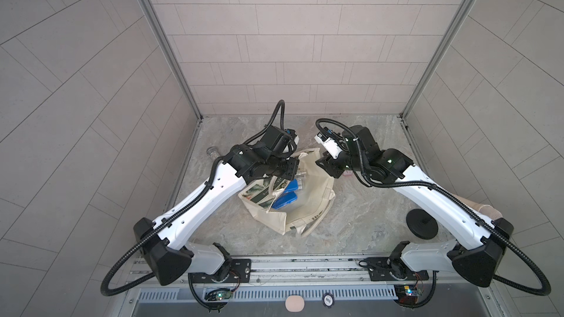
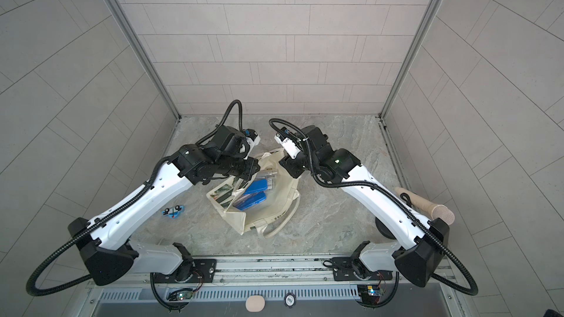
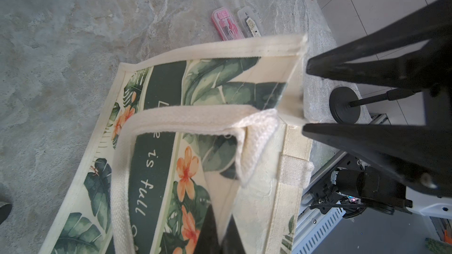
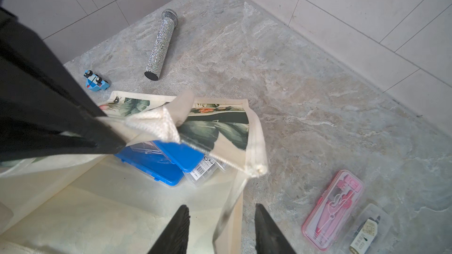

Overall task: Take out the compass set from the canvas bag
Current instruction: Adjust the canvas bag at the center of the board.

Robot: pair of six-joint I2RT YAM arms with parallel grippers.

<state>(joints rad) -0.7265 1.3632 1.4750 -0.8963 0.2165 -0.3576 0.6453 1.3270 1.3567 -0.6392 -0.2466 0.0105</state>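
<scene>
The canvas bag (image 1: 314, 190) lies in the middle of the table (image 1: 360, 218) with its mouth open, in both top views; two blue cases (image 1: 285, 198) lie inside it; the left end effector (image 1: 282, 178) is at the printed side and the right end effector (image 1: 320, 163) is at the far rim; a black round stand (image 1: 421, 224) sits well apart; a blue toy car (image 2: 173, 211) sits by the left arm.

In the left wrist view, the left end effector (image 3: 219, 235) is pinched together on the bag's leafy cloth; the right end effector (image 3: 305, 97) has its fingers apart, the bag's rim just at the tips; a pink compass set (image 3: 227, 24) and a clear case (image 3: 249, 21) lie side by side on the table, outside the bag.

In the right wrist view, the right end effector (image 4: 222, 216) stands apart with the bag's cream edge between its fingers, not squeezed; the left one clamps the printed cloth and lifts the flap; the blue cases overlap under it; a silver microphone (image 4: 161, 45) lies beyond the bag.
</scene>
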